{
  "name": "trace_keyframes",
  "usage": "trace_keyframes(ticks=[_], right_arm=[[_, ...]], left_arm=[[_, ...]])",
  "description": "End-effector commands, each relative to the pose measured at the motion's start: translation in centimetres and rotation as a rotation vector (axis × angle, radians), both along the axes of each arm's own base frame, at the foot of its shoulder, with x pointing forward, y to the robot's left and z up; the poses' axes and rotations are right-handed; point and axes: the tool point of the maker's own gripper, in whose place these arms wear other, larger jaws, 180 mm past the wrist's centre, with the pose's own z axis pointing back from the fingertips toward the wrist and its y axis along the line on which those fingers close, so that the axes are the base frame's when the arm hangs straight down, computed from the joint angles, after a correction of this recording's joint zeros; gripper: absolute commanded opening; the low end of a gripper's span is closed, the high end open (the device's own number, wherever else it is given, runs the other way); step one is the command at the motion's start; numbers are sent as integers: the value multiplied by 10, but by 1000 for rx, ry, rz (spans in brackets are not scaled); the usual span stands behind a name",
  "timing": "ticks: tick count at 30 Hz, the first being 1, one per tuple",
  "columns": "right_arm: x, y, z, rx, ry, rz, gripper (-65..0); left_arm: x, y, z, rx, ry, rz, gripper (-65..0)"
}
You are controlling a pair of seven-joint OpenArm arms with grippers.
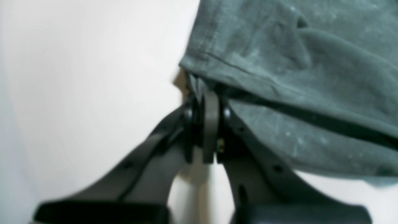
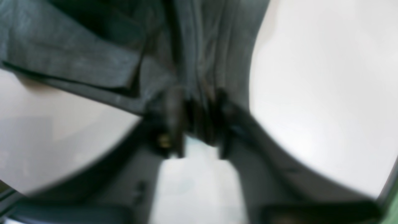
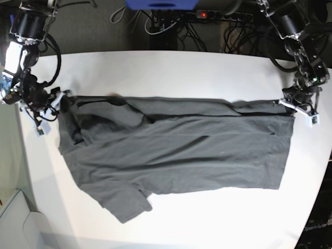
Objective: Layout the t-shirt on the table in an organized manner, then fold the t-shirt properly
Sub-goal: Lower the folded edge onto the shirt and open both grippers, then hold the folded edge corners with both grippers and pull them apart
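Observation:
The dark grey t-shirt [image 3: 181, 150] lies spread sideways across the white table [image 3: 171, 72], with a sleeve hanging toward the near edge. At the shirt's far right corner my left gripper [image 3: 288, 105] is shut on the hem. In the left wrist view the left gripper [image 1: 203, 93] pinches a folded corner of the t-shirt [image 1: 295, 62]. My right gripper [image 3: 60, 101] is closing on the far left corner. Seen from the right wrist, the right gripper [image 2: 196, 105] is closing on bunched cloth of the t-shirt [image 2: 77, 56], though that view is blurred.
Cables and a power strip [image 3: 202, 14] run behind the table's far edge, beside a blue object [image 3: 161, 4]. A white panel [image 3: 21, 223] sits off the table's near left corner. Bare tabletop [image 3: 218, 218] shows in front of the shirt.

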Motion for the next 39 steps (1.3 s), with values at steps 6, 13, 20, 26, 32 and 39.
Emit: trace_keyframes(ticks=[6,13,20,26,32,39], right_arm=[[2,-12,10,-27,-27,3,-650],[-18,-29,4,-74,18,8,-650],[-27,-44,4,-114,43,13,-650],[-46,-53,-2,-139,88,17,-650],[-63,-46,-2,-157,99,49,-650],[-67,-39,4,-175,82,74,-650]], left_arm=[[7,15,17,42,-36,5,-639],[3,16,25,71,-45,-7,-640],[-9,15,38,124,-53,-32,-640],[-30,15,30,133,31,-43,-640],[-42,15,26,142,55,-50,-639],[-61,21,17,160,110,-60,-637]])
